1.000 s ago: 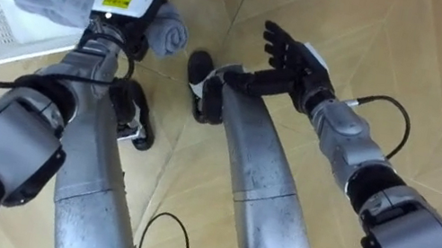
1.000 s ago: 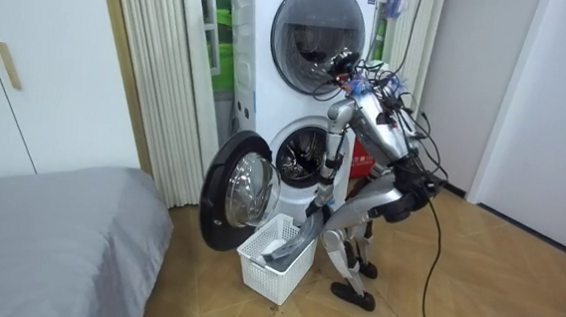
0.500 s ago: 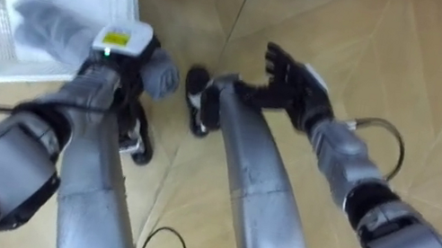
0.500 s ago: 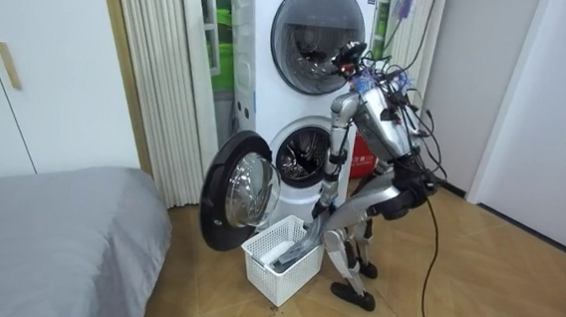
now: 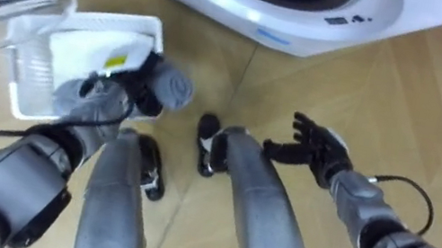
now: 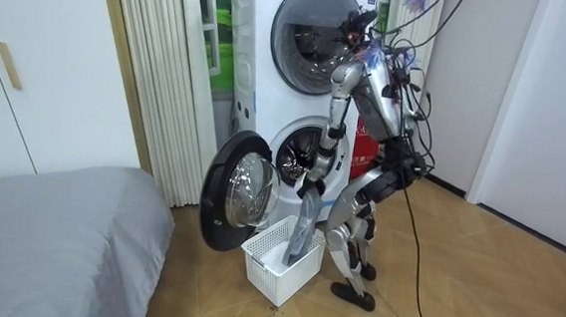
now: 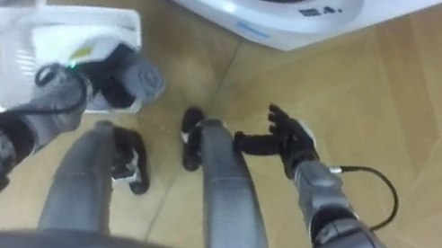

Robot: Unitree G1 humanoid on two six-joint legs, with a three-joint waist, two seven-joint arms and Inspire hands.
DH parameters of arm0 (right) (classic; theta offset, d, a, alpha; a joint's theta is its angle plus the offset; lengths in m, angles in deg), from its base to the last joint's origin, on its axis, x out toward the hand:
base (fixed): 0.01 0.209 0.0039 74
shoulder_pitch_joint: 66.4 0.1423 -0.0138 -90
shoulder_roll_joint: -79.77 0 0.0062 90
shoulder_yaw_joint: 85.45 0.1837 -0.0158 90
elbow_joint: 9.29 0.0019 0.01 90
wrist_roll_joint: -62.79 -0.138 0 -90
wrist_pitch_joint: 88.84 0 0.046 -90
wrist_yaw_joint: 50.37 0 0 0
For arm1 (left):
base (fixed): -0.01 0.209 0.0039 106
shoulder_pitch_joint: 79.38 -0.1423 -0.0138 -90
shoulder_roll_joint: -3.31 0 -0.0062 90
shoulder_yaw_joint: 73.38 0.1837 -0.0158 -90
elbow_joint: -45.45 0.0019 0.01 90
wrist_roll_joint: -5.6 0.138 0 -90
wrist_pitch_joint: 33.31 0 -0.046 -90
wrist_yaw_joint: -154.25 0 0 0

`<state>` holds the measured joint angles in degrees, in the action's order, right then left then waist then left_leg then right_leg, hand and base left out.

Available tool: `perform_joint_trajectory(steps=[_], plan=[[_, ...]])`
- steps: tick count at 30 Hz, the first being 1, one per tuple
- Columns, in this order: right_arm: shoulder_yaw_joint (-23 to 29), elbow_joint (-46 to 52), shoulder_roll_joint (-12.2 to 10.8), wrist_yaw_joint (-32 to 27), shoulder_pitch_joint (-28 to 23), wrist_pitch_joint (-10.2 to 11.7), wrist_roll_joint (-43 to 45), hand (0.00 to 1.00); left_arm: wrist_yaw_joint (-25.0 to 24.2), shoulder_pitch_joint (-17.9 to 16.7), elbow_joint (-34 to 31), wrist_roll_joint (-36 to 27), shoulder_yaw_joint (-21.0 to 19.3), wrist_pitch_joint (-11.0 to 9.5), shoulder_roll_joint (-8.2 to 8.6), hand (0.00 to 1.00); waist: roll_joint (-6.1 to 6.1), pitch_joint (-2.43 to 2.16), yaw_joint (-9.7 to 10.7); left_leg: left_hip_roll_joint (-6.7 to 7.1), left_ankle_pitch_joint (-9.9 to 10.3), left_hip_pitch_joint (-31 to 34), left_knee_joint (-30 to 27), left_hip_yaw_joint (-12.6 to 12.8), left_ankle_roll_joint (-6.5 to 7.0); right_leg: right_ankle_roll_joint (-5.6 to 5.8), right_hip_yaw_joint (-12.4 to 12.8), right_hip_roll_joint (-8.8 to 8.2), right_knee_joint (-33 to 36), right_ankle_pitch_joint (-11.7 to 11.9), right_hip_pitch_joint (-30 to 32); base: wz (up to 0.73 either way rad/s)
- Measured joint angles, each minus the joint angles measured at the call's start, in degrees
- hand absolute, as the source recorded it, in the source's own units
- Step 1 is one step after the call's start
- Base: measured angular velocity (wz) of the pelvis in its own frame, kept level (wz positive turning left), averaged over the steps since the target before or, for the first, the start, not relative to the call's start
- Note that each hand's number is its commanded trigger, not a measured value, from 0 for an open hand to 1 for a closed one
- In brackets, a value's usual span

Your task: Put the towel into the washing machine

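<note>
One towel (image 5: 174,88), grey, is bunched in the left hand (image 5: 137,91), whose fingers curl round it above the white basket (image 5: 25,94). In the room view its loose length hangs from that hand down into the basket, so most of the cloth lies below the grip. The right hand (image 5: 319,148) is empty, fingers spread, beside the right knee. The robot stands just before the lower washer (image 5: 313,17), whose door (image 6: 236,190) stands open towards the room view's left, near the basket.

The likeliest trouble is the hanging tail. If the hand goes toward the drum before the tail is clear of the basket, the cloth could catch on the mesh wall and drag or tip the basket. If the tail comes clear, it could drape over the washer's rim or fall to the floor, leaving the towel half in.

The grip looks to be on one end only, so the weight below could pull the cloth out of the fingers during a quick swing.

The open door stands close on the left arm's side, and a wide reach could strike it. The basket lies just beside the feet, so a step forward could knock it.
</note>
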<state>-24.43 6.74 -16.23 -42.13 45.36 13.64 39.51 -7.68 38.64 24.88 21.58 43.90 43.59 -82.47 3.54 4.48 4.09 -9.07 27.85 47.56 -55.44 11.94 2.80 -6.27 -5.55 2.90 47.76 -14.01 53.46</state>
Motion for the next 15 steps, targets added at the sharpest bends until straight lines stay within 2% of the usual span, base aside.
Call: perform_joint_trajectory(steps=[2,3,5,9,11,15], plan=[[0.2,0.1,-0.1,0.6,0.8,0.0,1.4,0.0,-1.4,-0.3,-1.8,-6.8,-0.3,-0.2,0.48,1.0,-0.63,0.05,0.0,1.24,-1.1,-1.4,2.2,0.5,0.56,-0.06,-1.7,-2.23,-0.8,0.0,-1.1,0.17],[0.4,0.1,-0.2,0.7,0.7,0.0,1.4,0.0,-2.0,-0.3,-2.4,-8.7,-0.1,-0.2,0.8,1.0,-0.8,0.06,0.1,1.65,-1.4,-1.7,2.8,0.5,0.69,-0.05,-2.0,-2.8,-1.0,0.0,-1.4,0.26],[1.2,0.9,-0.5,0.7,0.8,-0.1,1.6,0.0,-5.1,-0.9,-4.5,-16.4,-0.1,-0.6,1.72,1.0,-0.79,0.06,0.0,2.93,-2.2,-2.7,4.4,0.5,0.95,0.09,-1.9,-3.92,-1.2,0.1,-1.9,0.19],[1.6,1.1,-1.2,0.7,1.3,-0.1,3.8,0.0,-11.0,-2.9,-10.0,-26.7,0.2,-0.9,2.15,1.0,-0.83,0.08,0.0,2.89,-2.5,-2.7,4.8,0.5,1.07,0.32,-2.2,-3.94,-2.1,0.4,-2.2,0.02],[1.8,1.6,-1.4,0.8,1.2,-0.1,3.8,0.0,-15.3,-4.5,-13.9,-34.1,1.5,-1.1,2.34,1.0,-0.83,0.08,0.0,2.9,-2.5,-2.7,4.8,0.4,1.07,0.39,-2.4,-4.02,-2.3,0.5,-2.3,0.0],[3.6,4.1,-1.7,0.4,0.6,0.0,5.6,0.0,-22.3,-5.7,-18.1,-43.2,3.3,-1.1,3.08,1.0,-0.76,0.02,0.0,2.92,-2.6,-2.6,5.6,0.5,1.16,0.45,-2.4,-4.01,-3.0,0.7,-2.3,0.0]])
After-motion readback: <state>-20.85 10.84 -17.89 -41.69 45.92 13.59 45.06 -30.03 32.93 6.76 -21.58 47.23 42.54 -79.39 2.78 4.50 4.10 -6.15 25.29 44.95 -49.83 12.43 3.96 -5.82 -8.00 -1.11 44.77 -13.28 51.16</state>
